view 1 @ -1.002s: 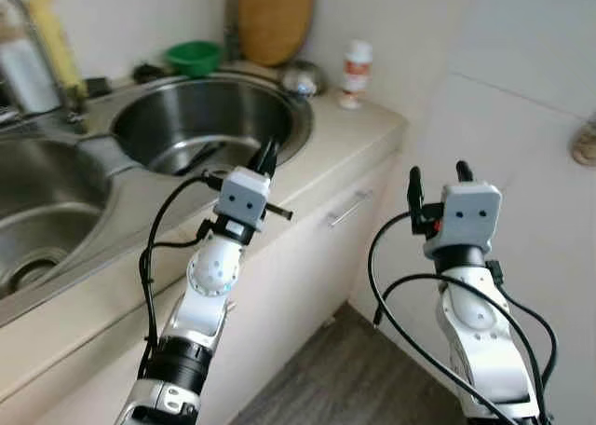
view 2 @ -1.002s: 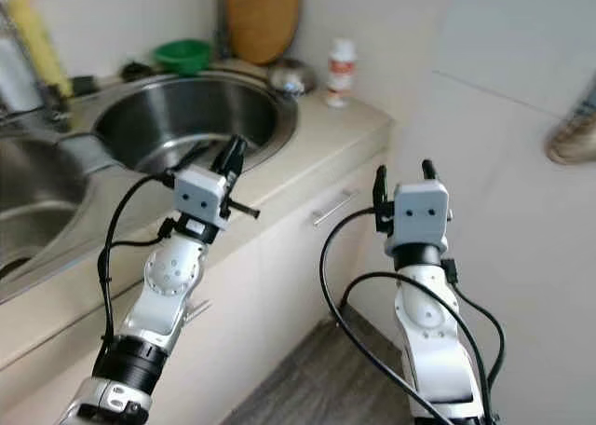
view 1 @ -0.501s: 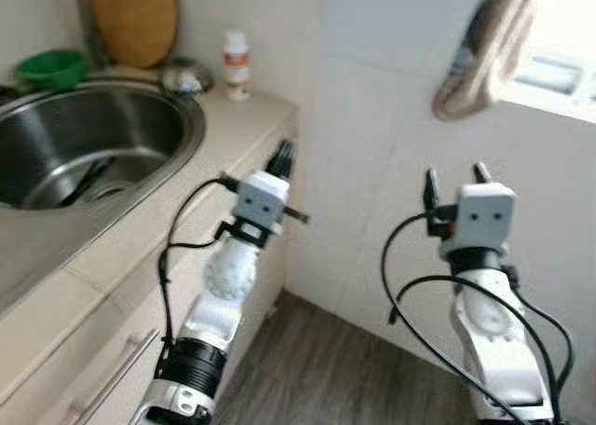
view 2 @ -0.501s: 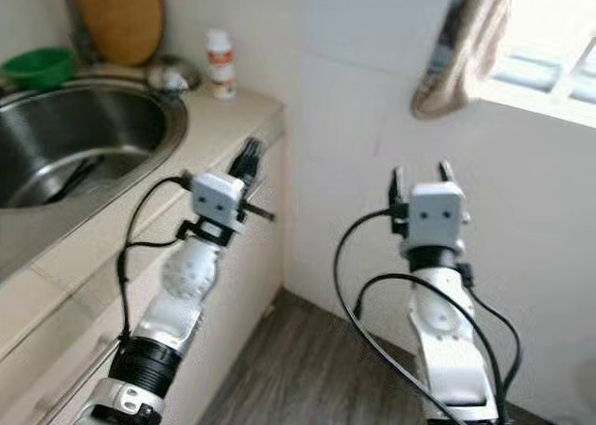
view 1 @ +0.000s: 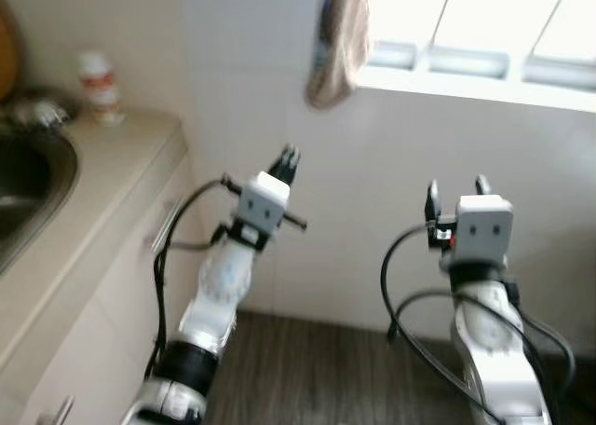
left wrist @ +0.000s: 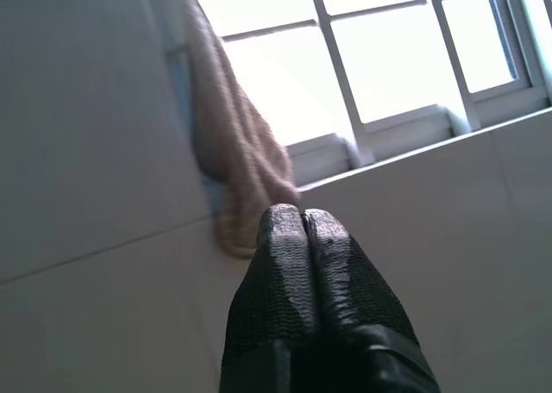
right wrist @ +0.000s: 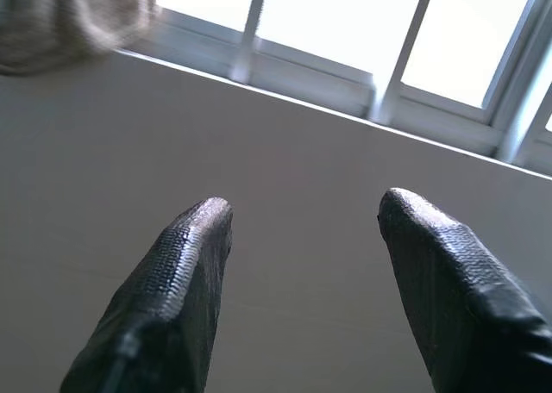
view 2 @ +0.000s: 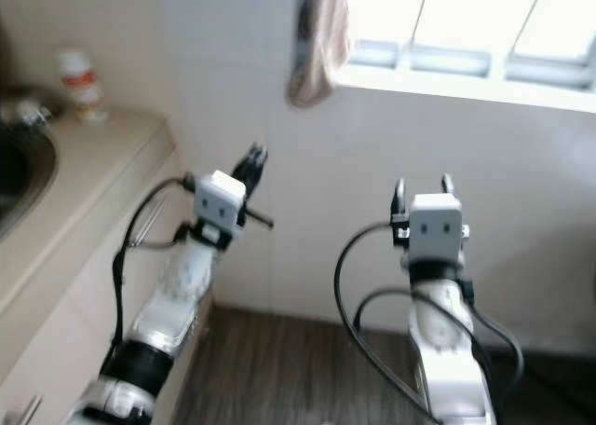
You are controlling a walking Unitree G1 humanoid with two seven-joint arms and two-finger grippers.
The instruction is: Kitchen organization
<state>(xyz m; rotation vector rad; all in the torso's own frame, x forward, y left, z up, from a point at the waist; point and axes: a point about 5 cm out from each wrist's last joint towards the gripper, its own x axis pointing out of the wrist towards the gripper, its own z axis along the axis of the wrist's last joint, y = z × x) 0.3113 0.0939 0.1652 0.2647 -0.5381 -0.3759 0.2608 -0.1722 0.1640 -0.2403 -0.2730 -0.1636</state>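
Note:
My left gripper (view 1: 290, 155) is raised in front of a white tiled wall, fingers pressed together with nothing between them. In the left wrist view its closed fingertips (left wrist: 297, 225) point toward a beige cloth (left wrist: 237, 160) hanging by the window. My right gripper (view 1: 457, 188) is held up at the same height to the right, open and empty. Its two fingers (right wrist: 185, 246) stand well apart in the right wrist view, facing the wall below the window sill (right wrist: 345, 117).
A beige counter (view 1: 84, 192) with the sink's rim (view 1: 37, 173) runs along the left. A small white bottle with a red label (view 1: 101, 88) stands on the counter's far corner. A drawer handle (view 1: 168, 226) shows on the cabinet front. Dark wood floor (view 1: 317, 369) lies below.
The whole view has swung to the right: the sink and counter slid off to the left, and the window and hanging cloth came into view. Both arms have moved along with it.

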